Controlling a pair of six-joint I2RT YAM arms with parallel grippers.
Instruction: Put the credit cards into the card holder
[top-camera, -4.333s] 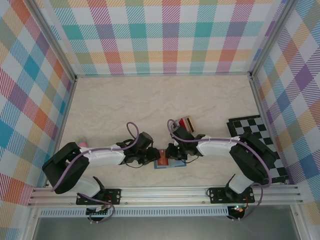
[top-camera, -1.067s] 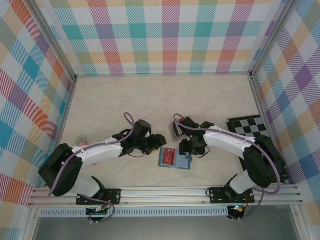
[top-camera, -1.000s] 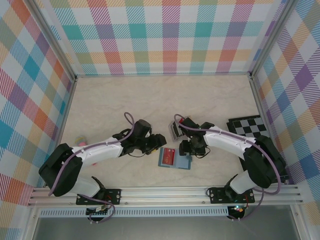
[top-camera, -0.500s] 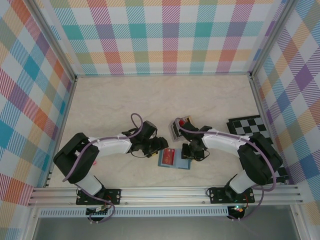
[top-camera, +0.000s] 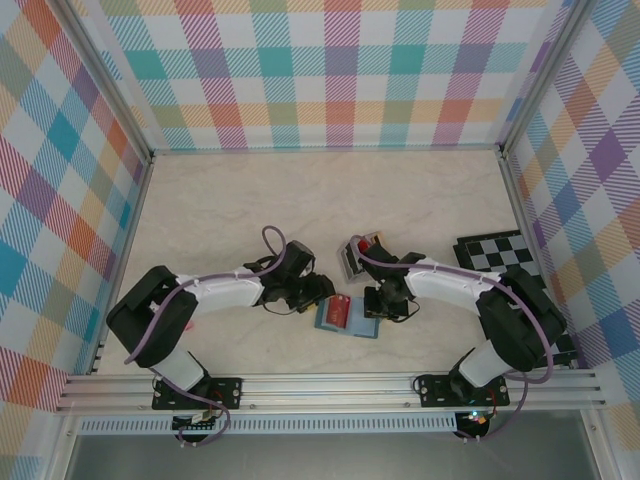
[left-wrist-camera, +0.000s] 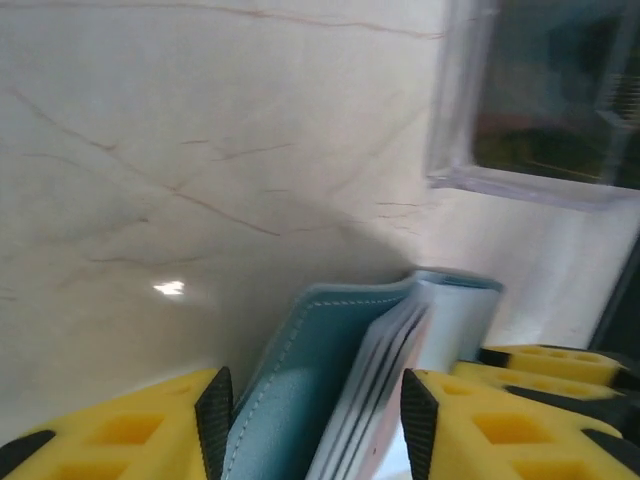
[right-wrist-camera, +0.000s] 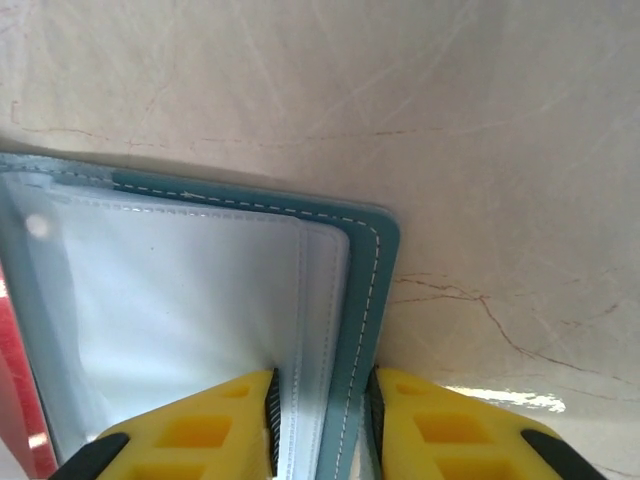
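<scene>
The teal card holder lies open on the table between both arms, with a red credit card in its left half. My right gripper stands part open over the holder's right edge, with the teal cover and the pale inner sleeve between its fingers. The red card shows at the left border of that view. My left gripper stands open astride the raised left flap. The cover leans by the left pad and the sleeves fan toward the right pad. In the top view the left gripper and right gripper flank the holder.
A small grey rack holding more cards stands just behind the holder and appears blurred in the left wrist view. A black-and-white chequered board lies at the right wall. Chequered walls enclose the table on three sides.
The right gripper has moved to the holder's right edge. The left gripper has slid in around the left flap, wider open than before, and that flap has risen off the table.
</scene>
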